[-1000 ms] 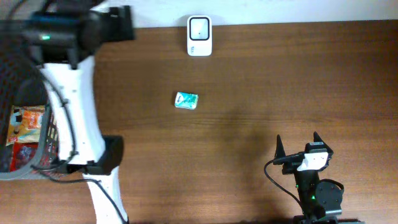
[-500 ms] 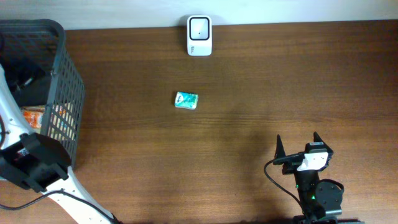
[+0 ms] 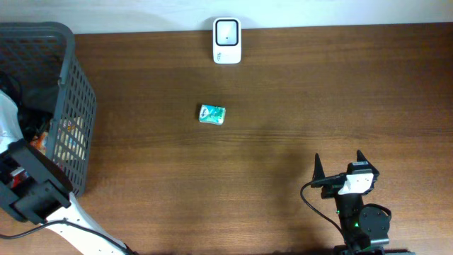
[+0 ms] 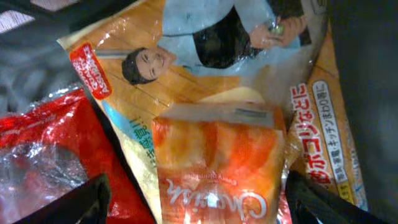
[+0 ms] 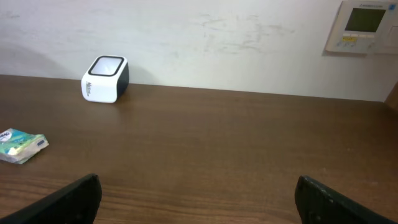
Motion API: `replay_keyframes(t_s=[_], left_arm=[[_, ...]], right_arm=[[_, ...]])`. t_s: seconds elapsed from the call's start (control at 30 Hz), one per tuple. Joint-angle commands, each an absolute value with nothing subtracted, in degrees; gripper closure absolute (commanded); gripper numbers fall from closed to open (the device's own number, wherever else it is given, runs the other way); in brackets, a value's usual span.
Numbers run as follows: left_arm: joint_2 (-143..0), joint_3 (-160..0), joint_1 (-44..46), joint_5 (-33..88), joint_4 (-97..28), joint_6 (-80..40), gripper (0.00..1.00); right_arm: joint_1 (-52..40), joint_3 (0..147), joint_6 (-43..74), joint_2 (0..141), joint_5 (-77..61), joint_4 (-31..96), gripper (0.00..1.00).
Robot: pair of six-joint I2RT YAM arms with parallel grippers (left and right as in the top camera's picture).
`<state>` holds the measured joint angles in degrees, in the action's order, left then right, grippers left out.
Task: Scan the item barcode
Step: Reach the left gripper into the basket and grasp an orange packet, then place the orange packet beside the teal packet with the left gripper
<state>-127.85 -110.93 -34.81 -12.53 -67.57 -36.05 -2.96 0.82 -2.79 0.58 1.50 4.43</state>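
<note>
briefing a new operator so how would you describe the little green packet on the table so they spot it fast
On the brown wooden table, find the white scanner standing at the far edge. The green packet lies a little in front of it, alone on bare wood. It is small, teal and white; the other packets all sit inside the dark basket.

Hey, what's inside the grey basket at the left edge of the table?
In the basket, an orange packet lies on a larger bag picturing a person, with a red packet beside them. Anything beneath these is covered.
</note>
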Motion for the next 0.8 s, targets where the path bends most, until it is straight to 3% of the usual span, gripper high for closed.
replay_keyframes(t_s=[0.0, 0.07, 0.1, 0.2, 0.3, 0.4, 0.57, 0.63, 0.77], left_arm=[[-127.28, -109.58, -35.16, -13.32, -66.63, -36.45, 0.48], [-127.24, -109.60, -35.18, -13.34, -66.98, -36.40, 0.95], [-126.74, -109.67, -35.18, -13.28, -67.53, -36.42, 1.00], [-121.67, -114.04, -35.18, -7.64, -69.65, -36.42, 1.00], [-108.29, -118.93, -34.89, 12.80, -65.54, -36.42, 1.00], [-95.33, -118.96, -31.75, 17.21, -62.15, -36.42, 1.00], [-87.96, -118.85, -10.66, 17.17, -63.05, -26.63, 1.00], [-91.05, -117.78, 4.01, 16.32, -63.07, -18.52, 1.00], [-102.89, -117.64, 21.39, 9.72, -65.43, -13.96, 1.00]], right_arm=[[-2.59, 0.32, -2.72, 0.21, 1.78, 4.58, 0.01], [-2.59, 0.32, -2.72, 0.21, 1.78, 4.58, 0.02], [-2.59, 0.32, -2.72, 0.21, 1.78, 4.58, 0.02], [-2.59, 0.32, -2.72, 0.21, 1.78, 4.58, 0.02], [-2.59, 0.32, -2.72, 0.21, 1.80, 4.58, 0.02], [-2.59, 0.32, -2.72, 0.21, 1.78, 4.58, 0.02], [-2.59, 0.32, -2.72, 0.21, 1.80, 4.58, 0.02], [-2.59, 0.32, -2.72, 0.21, 1.78, 4.58, 0.02], [-2.59, 0.32, -2.72, 0.21, 1.78, 4.58, 0.01]])
